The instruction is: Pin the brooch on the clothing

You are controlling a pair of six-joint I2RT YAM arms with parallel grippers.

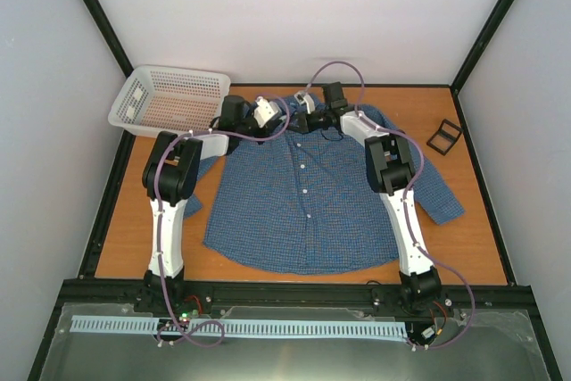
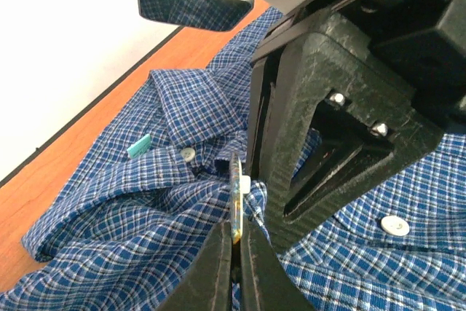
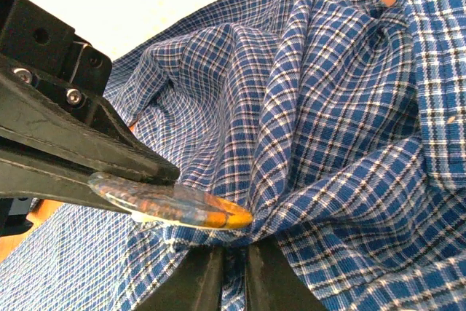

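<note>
The blue checked shirt (image 1: pixel 312 194) lies flat on the table, collar at the far side. Both grippers meet at the collar. My left gripper (image 2: pixel 237 234) is shut on the brooch (image 2: pixel 235 193), a thin golden-brown disc seen edge-on, with a white backing pressed against a raised fold of shirt. In the right wrist view the brooch (image 3: pixel 175 205) lies between the left gripper's black fingers (image 3: pixel 80 158) and the cloth. My right gripper (image 3: pixel 234 256) is shut on that fold of shirt (image 3: pixel 328 121). In the top view the left gripper (image 1: pixel 270 117) and right gripper (image 1: pixel 304 119) are almost touching; the brooch is too small to see there.
A white mesh basket (image 1: pixel 169 100) stands at the back left. A small black hinged box (image 1: pixel 443 136) lies open at the back right. The orange table (image 1: pixel 482 238) shows round the shirt. A teal label (image 2: pixel 138 146) and a white button (image 2: pixel 188 154) sit at the collar.
</note>
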